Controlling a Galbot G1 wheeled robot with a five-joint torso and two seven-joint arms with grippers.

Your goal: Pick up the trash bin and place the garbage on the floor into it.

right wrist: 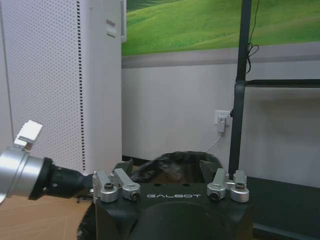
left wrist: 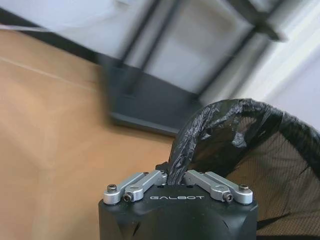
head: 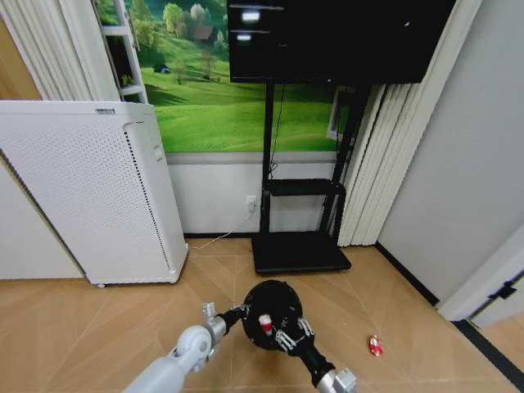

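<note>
The black round trash bin [head: 276,304] hangs just above the floor in front of me. My left gripper [head: 242,311] is shut on its left rim, pinching the black liner [left wrist: 176,155]. My right gripper [head: 288,334] hovers over the bin's near right rim, open with nothing between its fingers [right wrist: 125,166]; the bin's liner [right wrist: 172,162] shows beyond them. A red-and-white piece of garbage [head: 265,323] lies inside the bin. Another red-and-white piece [head: 376,345] lies on the floor to the right of the bin.
A tall white perforated air purifier [head: 90,192] stands at the left. Behind the bin is a black TV stand with a flat base [head: 299,251] against the wall. A grey wall and door frame [head: 483,295] close off the right. My left arm [right wrist: 30,172] reaches toward the bin.
</note>
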